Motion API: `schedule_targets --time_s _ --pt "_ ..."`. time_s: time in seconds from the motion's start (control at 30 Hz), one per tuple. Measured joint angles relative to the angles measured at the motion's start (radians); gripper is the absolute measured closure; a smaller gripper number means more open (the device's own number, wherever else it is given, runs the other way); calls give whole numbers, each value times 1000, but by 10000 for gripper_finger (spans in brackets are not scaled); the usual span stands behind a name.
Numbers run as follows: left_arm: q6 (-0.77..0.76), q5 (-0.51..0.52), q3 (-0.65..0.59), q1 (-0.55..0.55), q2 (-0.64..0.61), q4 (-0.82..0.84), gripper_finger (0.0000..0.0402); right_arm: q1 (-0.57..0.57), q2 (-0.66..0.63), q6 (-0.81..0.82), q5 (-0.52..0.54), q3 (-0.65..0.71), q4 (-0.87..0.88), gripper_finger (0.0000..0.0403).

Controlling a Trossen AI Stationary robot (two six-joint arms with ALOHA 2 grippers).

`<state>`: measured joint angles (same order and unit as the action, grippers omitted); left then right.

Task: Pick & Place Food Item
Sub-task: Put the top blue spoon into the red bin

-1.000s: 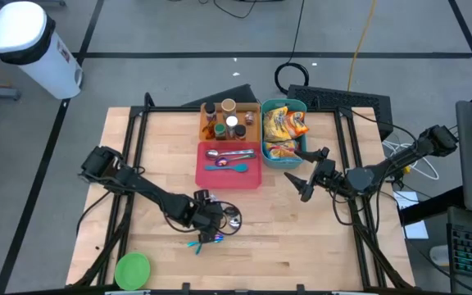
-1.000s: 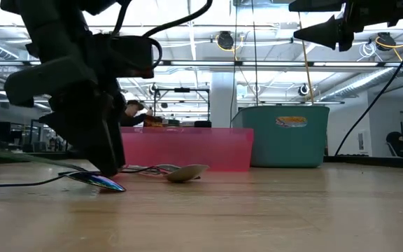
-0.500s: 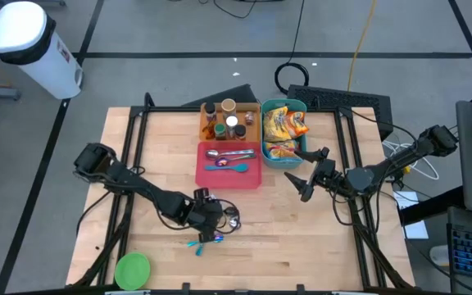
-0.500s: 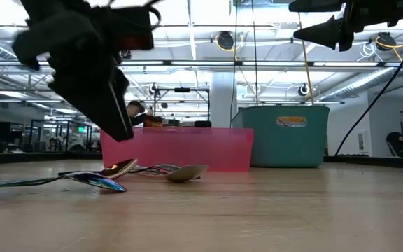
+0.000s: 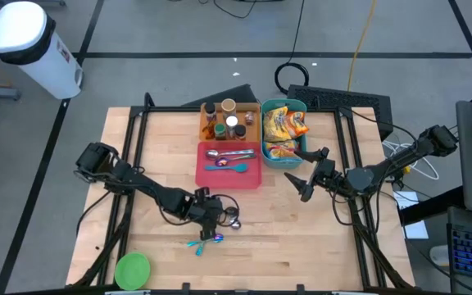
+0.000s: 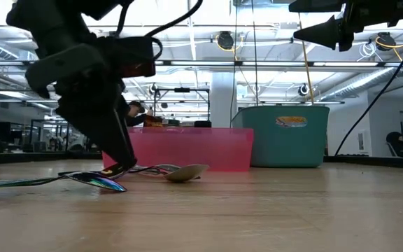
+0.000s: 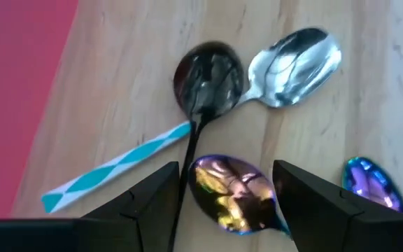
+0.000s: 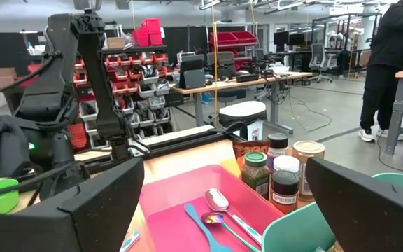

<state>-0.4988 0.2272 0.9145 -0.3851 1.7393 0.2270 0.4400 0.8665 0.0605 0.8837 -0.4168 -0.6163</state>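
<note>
A cluster of loose spoons (image 5: pixel 222 221) lies on the wooden table near the pink tray (image 5: pixel 229 179). It includes a black one (image 7: pixel 208 73), a silver one (image 7: pixel 296 59) and an iridescent one (image 7: pixel 233 192). My left gripper (image 5: pixel 210 220) is low over them and open, slanting down. Its fingers stand on either side of the iridescent spoon's bowl. Snack packets (image 5: pixel 283 131) lie in the teal bin (image 5: pixel 304 109). My right gripper (image 5: pixel 303 184) hangs open in the air beside that bin, holding nothing. My left gripper (image 7: pixel 226 175) has its fingertips (image 6: pixel 121 166) down at table height, one on each side of the iridescent spoon's bowl (image 7: pixel 219 175). It comes slanting from above and from the table's left. Whether a finger touches the spoon cannot be told.
The pink tray holds several spoons (image 5: pixel 229 157). Spice jars (image 5: pixel 228 121) stand in a brown box behind it. A teal-and-white striped handle (image 7: pixel 117 168) lies by the loose spoons, with a blue-purple spoon (image 7: pixel 373 185) to their other side. A green lid (image 5: pixel 132 269) sits at the near left corner.
My left gripper lifted off the table and tipped, then came down again among the loose spoons, a little closer to the pink tray. The spoons lie where they were.
</note>
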Motion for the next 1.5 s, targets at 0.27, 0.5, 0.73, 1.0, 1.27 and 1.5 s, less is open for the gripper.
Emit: schedule_targets --time_s 0.27,0.5,0.73,1.0,1.27,1.5 --pt "0 -2 0 0 0 6 163 0 0 0 0 0 0 12" --pt "-2 -9 1 0 9 8 195 0 0 6 0 0 0 12" --pt "-3 -4 1 0 27 3 301 0 0 6 0 0 0 12" --pt "20 -13 4 -1 27 -9 392 0 0 6 0 0 0 12" --pt "101 -17 33 -3 -42 55 396 0 0 6 0 0 0 12" --pt "350 111 103 28 -178 74 396 0 0 7 0 0 0 12"
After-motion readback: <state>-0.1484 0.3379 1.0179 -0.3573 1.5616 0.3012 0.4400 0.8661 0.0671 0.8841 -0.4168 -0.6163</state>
